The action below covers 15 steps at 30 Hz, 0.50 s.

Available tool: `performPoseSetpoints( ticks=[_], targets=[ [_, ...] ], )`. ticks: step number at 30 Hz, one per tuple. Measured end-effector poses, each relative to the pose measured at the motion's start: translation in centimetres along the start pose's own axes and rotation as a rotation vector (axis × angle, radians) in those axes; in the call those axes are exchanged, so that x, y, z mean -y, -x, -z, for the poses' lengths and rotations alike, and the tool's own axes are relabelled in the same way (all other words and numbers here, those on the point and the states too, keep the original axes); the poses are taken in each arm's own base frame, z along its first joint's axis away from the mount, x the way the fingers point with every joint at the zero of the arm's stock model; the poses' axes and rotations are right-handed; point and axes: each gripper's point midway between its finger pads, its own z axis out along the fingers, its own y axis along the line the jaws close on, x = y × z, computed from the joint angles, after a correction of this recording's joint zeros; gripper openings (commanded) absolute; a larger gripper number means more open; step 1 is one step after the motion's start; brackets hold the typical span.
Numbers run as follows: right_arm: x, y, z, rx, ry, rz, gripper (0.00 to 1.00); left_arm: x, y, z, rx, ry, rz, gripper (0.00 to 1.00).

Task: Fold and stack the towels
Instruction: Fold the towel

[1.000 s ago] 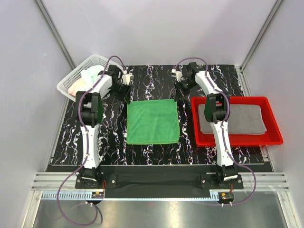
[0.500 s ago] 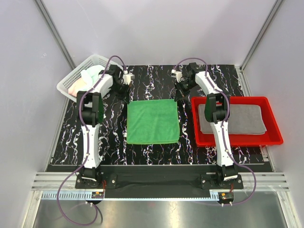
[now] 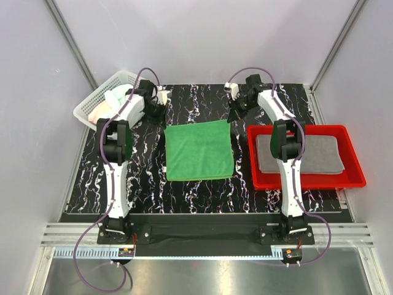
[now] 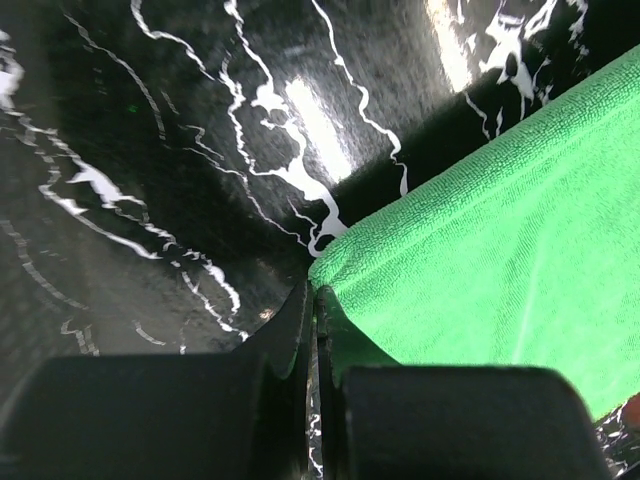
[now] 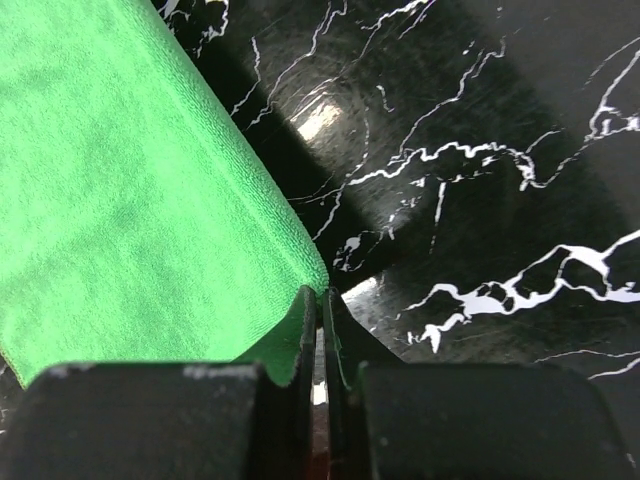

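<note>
The left gripper (image 3: 163, 121) is clamped on the far-left corner of the green towel (image 3: 199, 150), and the right gripper (image 3: 231, 117) is clamped on its far-right corner, so the towel's far edge runs between the two. In the left wrist view, the left gripper (image 4: 313, 305) has its jaws pressed together with the pointed corner of the green towel (image 4: 500, 260) pinched between them, and a dark shadow lies under the cloth's edge on the table (image 4: 150, 120). The right wrist view shows the same hold mirrored: the right gripper (image 5: 320, 305) is closed tight on the corner of the green towel (image 5: 130, 200). The towel is folded in half in the middle of the black, white-veined table (image 3: 141, 178), roughly square and a little skewed. It is bright green with a fine looped pile and a narrow hemmed border, and its far edge is a thick, rounded fold. Well to its right a grey towel (image 3: 307, 153) lies flat in the red tray (image 3: 307, 182). At the far left the white mesh basket (image 3: 86, 110) holds bunched pale cloth (image 3: 113, 98).
</note>
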Motion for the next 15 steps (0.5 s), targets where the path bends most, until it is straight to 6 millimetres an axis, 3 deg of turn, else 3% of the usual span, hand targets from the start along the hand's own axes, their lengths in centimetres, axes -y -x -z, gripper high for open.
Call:
performPoseSetpoints(
  ticks=[15],
  targets=[
    [1.0,-0.1,-0.6,0.047,-0.031,0.041,0.00,0.6,1.7,2.2,0.097,-0.026,0.017,0.00]
  ],
)
